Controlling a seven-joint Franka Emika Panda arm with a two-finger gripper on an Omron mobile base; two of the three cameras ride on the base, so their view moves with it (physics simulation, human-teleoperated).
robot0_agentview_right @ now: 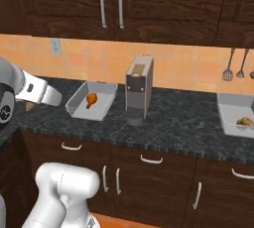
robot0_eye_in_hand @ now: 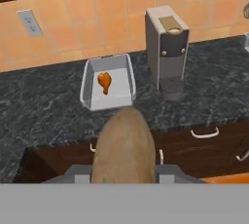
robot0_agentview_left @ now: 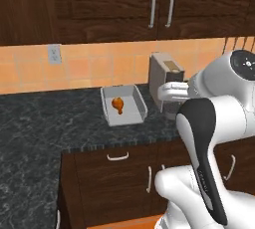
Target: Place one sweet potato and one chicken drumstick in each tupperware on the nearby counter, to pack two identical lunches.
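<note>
Tupperware (robot0_agentview_left: 124, 104) on the dark tabletop (robot0_agentview_left: 45, 123) holds one drumstick (robot0_agentview_left: 118, 104); a grey coffee machine (robot0_agentview_left: 167, 81) stands just right of it; farther right in the right base view, a second tray (robot0_agentview_right: 237, 114) holds a brownish item (robot0_agentview_right: 244, 121); the claw (robot0_eye_in_hand: 124, 172), clenched on a sweet potato (robot0_eye_in_hand: 124, 145), hangs before the drawers.

A rendered home kitchen: dark wood cabinets (robot0_agentview_right: 149, 4), orange tiled backsplash (robot0_agentview_right: 188, 68), speckled stone bench (robot0_agentview_right: 173, 118), coffee machine (robot0_agentview_right: 139, 85), hanging utensils (robot0_agentview_right: 228, 66).
</note>
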